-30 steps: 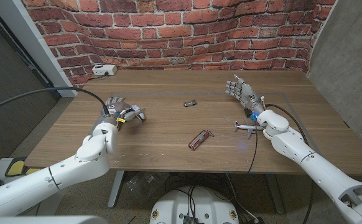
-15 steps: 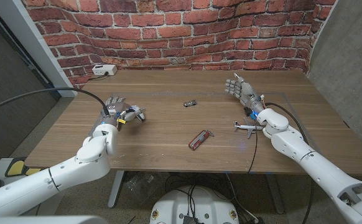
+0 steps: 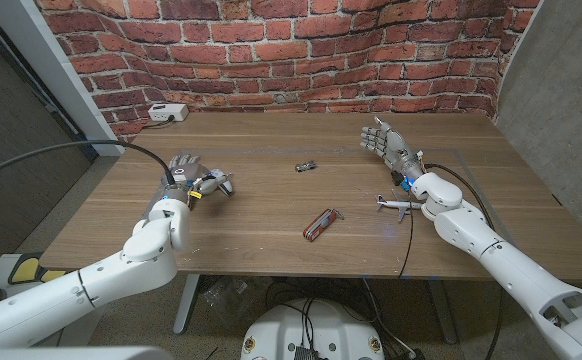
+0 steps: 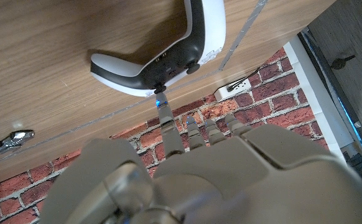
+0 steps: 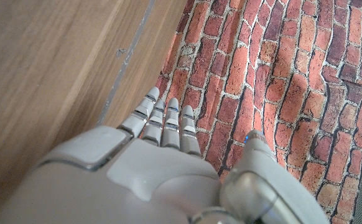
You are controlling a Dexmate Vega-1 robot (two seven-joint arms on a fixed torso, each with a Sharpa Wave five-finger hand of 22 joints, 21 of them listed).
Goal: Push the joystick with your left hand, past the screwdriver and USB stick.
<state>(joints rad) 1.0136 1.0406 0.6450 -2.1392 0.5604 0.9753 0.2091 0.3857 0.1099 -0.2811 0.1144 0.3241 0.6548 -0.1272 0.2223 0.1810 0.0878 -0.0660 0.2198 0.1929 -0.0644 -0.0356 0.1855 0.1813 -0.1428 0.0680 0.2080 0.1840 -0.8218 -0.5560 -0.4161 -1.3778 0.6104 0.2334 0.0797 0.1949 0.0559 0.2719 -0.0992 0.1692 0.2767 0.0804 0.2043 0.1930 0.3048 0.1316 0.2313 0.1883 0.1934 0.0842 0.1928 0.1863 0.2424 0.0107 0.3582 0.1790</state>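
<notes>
From the head view the left hand [image 3: 183, 171] partly hides the white joystick [image 3: 214, 184], which lies on the table below its outstretched, empty fingers [image 4: 166, 119]; right hand [image 3: 386, 144] open, holding nothing

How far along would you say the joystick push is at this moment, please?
Done: the left hand has come up beside the white joystick. In hand: whether its fingers touch it is unclear. Left: the whole push; the joystick sits on the robot's left side, short of the USB stick and the red screwdriver. The right hand holds nothing.
</notes>
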